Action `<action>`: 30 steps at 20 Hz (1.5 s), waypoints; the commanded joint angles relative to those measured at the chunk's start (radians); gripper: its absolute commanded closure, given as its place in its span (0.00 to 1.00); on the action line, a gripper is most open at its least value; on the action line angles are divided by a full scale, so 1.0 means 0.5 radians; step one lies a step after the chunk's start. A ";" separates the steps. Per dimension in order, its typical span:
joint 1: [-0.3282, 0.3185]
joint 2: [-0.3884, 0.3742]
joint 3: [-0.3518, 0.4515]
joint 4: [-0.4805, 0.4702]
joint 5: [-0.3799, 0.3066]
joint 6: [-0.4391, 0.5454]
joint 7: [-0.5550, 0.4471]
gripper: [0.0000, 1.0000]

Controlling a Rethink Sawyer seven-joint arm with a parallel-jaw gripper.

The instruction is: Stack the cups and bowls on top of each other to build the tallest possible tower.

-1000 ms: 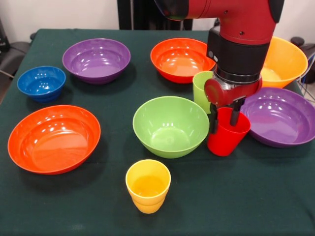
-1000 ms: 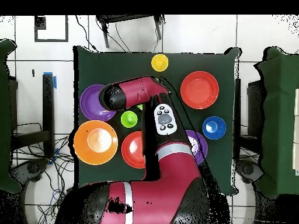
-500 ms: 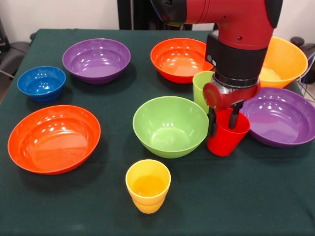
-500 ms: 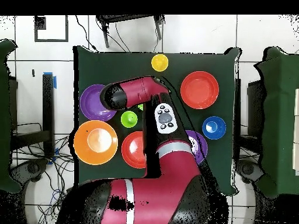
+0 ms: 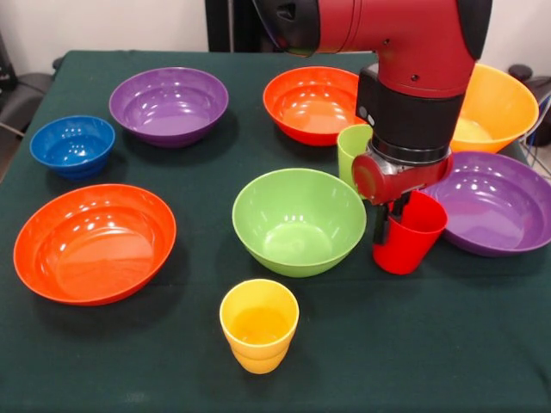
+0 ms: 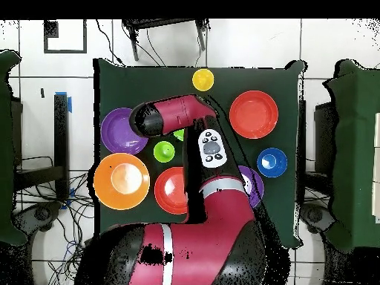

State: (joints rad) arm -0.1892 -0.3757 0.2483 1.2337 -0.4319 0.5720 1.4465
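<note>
Gripping the red cup (image 5: 408, 234) by its rim, tilted, the end effector (image 5: 393, 220) risks bumping the light green bowl (image 5: 299, 220) at nine o'clock, or losing that slanted hold.

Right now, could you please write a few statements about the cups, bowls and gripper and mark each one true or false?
1. The gripper holds the red cup by its rim. True.
2. The red cup stands upright. False: it is tilted.
3. The yellow cup sits inside the green bowl. False: it stands alone on the table, nearer the camera in the front view.
4. The blue bowl is empty. True.
5. A tower of several pieces already stands. False: nothing is stacked yet.
</note>
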 commanded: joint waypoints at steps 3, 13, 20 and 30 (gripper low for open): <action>-0.021 0.143 0.101 -0.070 -0.191 -0.005 -0.237 1.00; -0.049 0.050 0.152 0.019 -0.117 0.057 -0.239 1.00; -0.056 -0.171 0.239 0.008 0.055 0.335 -0.253 1.00; -0.058 -0.031 0.404 -0.580 0.169 0.801 -0.383 1.00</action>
State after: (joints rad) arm -0.2095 -0.4379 0.3291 1.1198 -0.3707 0.8006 1.4465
